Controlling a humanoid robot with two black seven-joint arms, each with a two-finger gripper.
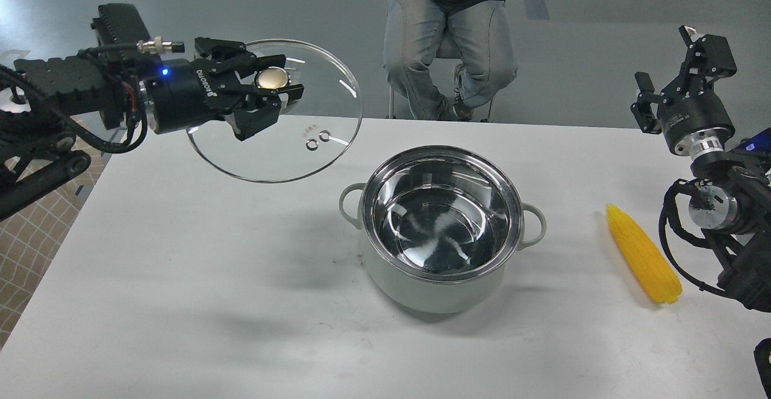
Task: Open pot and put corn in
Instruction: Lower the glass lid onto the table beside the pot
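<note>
The pale grey-green pot [443, 284] stands uncovered on the white table [181, 278], its shiny steel inside empty. My left gripper [274, 94] is shut on the brass knob of the round glass lid [301, 152] and holds the lid in the air over the table's far left, well clear of the pot. The yellow corn [643, 261] lies on the table to the right of the pot, tapered end away from me. My right gripper [668, 61] is raised at the far right, above and behind the corn, with its fingers spread and empty.
A person in jeans [449, 37] sits on a chair just beyond the table's far edge. A checked cloth [30, 236] lies off the table's left side.
</note>
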